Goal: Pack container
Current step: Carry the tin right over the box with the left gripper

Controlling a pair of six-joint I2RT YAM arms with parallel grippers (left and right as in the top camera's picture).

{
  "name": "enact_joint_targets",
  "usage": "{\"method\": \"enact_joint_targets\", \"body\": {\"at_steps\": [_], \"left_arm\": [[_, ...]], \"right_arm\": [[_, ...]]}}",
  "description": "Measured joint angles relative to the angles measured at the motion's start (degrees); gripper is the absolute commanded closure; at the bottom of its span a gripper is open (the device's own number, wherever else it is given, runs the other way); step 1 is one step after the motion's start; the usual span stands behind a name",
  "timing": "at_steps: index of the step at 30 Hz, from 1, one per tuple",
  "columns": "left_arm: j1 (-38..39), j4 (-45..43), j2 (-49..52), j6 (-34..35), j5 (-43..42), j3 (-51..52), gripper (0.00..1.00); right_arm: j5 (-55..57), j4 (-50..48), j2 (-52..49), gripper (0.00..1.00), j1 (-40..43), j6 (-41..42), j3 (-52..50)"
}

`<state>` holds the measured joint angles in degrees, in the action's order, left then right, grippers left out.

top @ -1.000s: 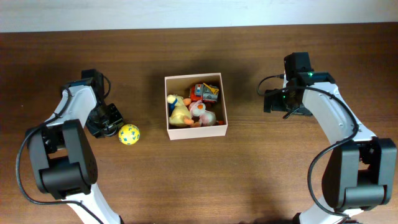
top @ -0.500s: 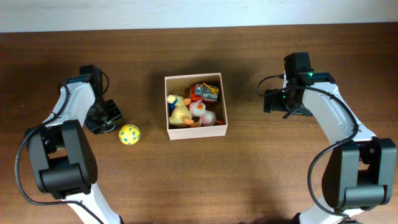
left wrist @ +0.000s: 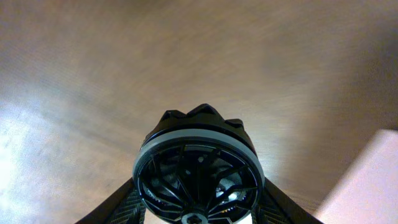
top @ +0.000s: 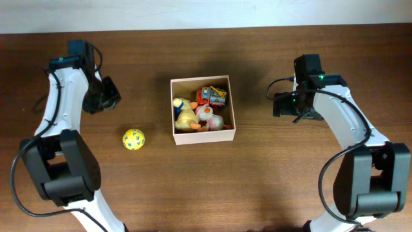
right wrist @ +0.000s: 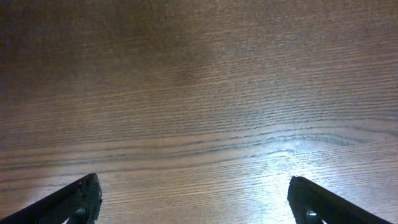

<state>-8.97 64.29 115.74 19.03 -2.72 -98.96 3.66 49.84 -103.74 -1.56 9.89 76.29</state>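
Looking down now: the container sits mid-table, square and shallow, with white outer walls and a tan-brown inside. A yellow duck and a red-orange toy lie in it. The print on that toy is too small for me to read. The left gripper, at the container's 9 o'clock, is clamped on a black wheel with a grey ring. The right gripper, at 3 o'clock, has its fingers wide apart. A yellow ball lies at 8 o'clock.

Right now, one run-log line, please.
left end effector: shut on black wheel | right end effector: open, empty | container: toys inside | yellow ball: on table
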Motion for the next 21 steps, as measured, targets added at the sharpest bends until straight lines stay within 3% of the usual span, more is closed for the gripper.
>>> {"method": "enact_joint_targets", "body": {"at_steps": [3, 9, 21], "left_arm": [[0.1, 0.9, 0.0, -1.5, -4.6, -4.6, 0.63], [2.6, 1.1, -0.5, -4.0, -8.8, -9.0, 0.64], [19.1, 4.3, -5.7, -8.2, -10.8, -9.7, 0.64]], "right_arm": [[0.0, 0.0, 0.0, 0.01, 0.0, 0.0, 0.0], [0.0, 0.0, 0.0, 0.01, 0.0, 0.0, 0.0], [0.0, 0.0, 0.0, 0.01, 0.0, 0.0, 0.0]]}}
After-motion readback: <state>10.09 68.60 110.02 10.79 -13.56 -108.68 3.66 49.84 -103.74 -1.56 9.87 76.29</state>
